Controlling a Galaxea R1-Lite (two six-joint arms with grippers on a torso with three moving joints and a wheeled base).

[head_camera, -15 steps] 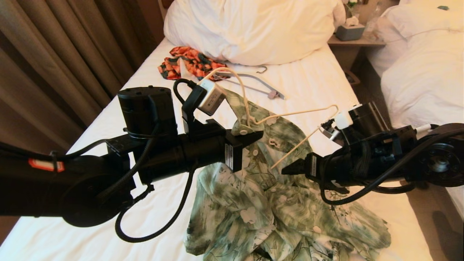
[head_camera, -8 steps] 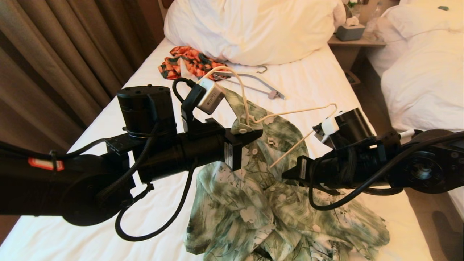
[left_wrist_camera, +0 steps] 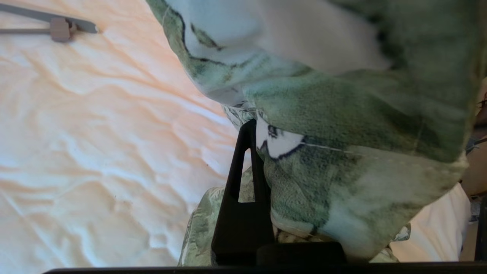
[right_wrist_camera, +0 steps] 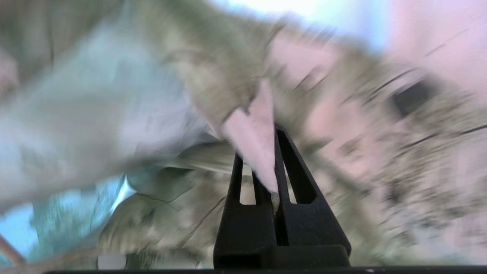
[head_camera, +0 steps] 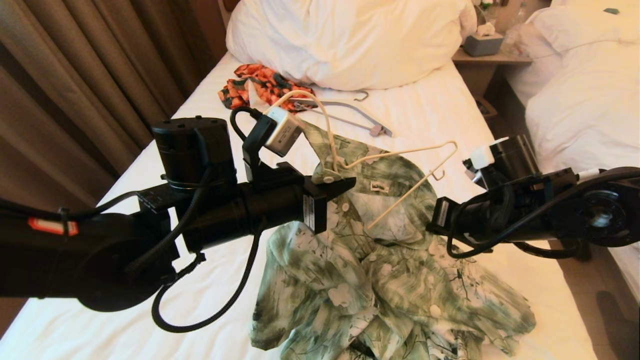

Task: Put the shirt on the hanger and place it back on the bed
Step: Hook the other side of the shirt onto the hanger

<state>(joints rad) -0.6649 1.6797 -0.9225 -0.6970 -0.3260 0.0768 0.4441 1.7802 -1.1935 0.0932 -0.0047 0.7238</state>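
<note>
The green-and-white leaf-print shirt (head_camera: 380,280) hangs in folds over the bed (head_camera: 440,115), its collar lifted between both arms. My left gripper (head_camera: 340,182) is shut on the collar, where the neck of the cream hanger (head_camera: 400,151) meets the cloth. The hanger's right shoulder juts out bare above the shirt, and its lower bar slants down into the open collar. In the left wrist view the shirt (left_wrist_camera: 342,133) drapes over my left gripper (left_wrist_camera: 262,152), hiding one finger. My right gripper (head_camera: 432,226) is shut on a fold of the shirt (right_wrist_camera: 251,137), pinched in the right gripper (right_wrist_camera: 272,160).
An orange-and-dark-green garment (head_camera: 260,87) and a grey hanger (head_camera: 350,112) lie near the big white pillow (head_camera: 350,40). Brown curtains (head_camera: 75,75) stand to the left. A nightstand with a tissue box (head_camera: 482,44) and a second bed (head_camera: 585,100) are on the right.
My right gripper has moved to the right and shut on its fold. The left arm, the collar and the hanger have shifted slightly to the left.
</note>
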